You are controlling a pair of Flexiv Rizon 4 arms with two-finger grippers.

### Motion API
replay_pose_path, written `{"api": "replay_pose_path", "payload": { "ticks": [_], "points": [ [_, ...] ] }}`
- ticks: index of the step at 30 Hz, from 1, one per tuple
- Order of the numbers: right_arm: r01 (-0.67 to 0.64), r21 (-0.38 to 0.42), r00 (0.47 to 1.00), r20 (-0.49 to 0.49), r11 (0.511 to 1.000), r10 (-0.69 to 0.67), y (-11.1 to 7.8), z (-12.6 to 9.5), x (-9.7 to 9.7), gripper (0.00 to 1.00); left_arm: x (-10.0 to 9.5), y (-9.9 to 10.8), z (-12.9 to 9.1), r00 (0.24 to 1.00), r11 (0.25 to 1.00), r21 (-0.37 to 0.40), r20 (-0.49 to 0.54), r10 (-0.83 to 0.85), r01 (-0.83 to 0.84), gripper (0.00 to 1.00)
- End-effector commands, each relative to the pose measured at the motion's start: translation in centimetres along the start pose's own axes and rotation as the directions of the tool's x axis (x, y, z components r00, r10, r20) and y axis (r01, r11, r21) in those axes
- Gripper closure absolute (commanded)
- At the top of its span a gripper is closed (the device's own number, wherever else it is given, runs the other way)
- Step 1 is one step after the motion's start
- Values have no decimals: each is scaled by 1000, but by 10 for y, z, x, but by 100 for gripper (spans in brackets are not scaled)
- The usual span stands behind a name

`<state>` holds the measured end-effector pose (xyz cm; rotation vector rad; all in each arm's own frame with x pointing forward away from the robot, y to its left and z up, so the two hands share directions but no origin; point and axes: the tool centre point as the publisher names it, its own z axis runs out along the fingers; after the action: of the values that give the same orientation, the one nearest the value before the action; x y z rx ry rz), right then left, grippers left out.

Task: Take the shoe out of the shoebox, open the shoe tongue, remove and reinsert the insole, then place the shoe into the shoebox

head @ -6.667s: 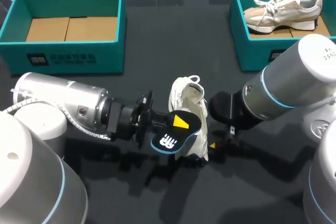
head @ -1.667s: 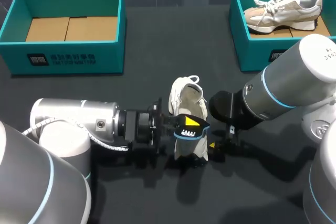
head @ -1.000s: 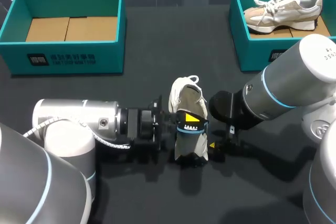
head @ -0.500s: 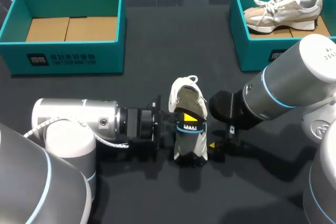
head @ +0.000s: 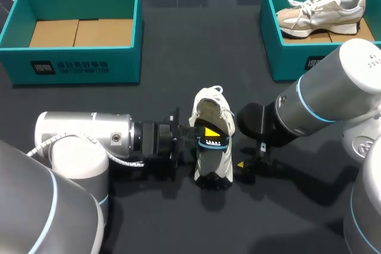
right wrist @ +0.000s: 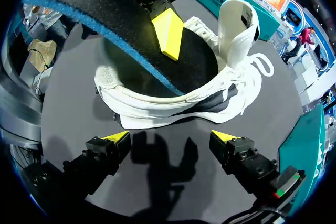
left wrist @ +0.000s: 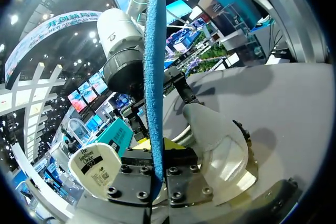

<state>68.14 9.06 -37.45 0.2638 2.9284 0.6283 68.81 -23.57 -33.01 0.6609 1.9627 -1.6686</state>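
A white shoe (head: 214,159) lies on the dark table between my two arms, its tongue (right wrist: 237,20) pulled up. My left gripper (head: 202,137) is shut on a black insole with a blue edge (head: 212,141). The insole (right wrist: 131,24) slants into the shoe's (right wrist: 210,93) opening, its near end sticking out above the heel. In the left wrist view the insole (left wrist: 154,77) shows edge-on between that gripper's (left wrist: 156,148) fingers, with the shoe (left wrist: 220,145) beside it. My right gripper (right wrist: 170,140) stands open beside the shoe's sole, holding nothing; it is also in the head view (head: 250,165).
A teal shoebox (head: 77,63) with a bare cardboard floor stands at the back left. Another teal shoebox (head: 280,57) at the back right holds a second, beige and white shoe (head: 321,7). Dark tabletop runs in front of the shoe.
My left gripper has pushed the insole a little lower into the shoe's opening, and the shoe has shifted slightly with it. The right arm has kept still.
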Motion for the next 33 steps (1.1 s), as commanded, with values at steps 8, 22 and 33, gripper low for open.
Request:
{"api": "replay_pose_path", "payload": {
  "ticks": [8,22,33],
  "points": [
    [0,-1,1000,3,1000,0,-1,0,2,0,-1,14,8,1000,1000,-30,-7,0,-1,100],
    [0,-1,1000,3,1000,0,-1,0,2,0,-2,23,8,998,997,-55,-19,52,-53,100],
    [0,-1,1000,3,1000,0,-1,0,2,0,-2,17,6,999,998,-46,-14,33,-33,100]
  ]
}}
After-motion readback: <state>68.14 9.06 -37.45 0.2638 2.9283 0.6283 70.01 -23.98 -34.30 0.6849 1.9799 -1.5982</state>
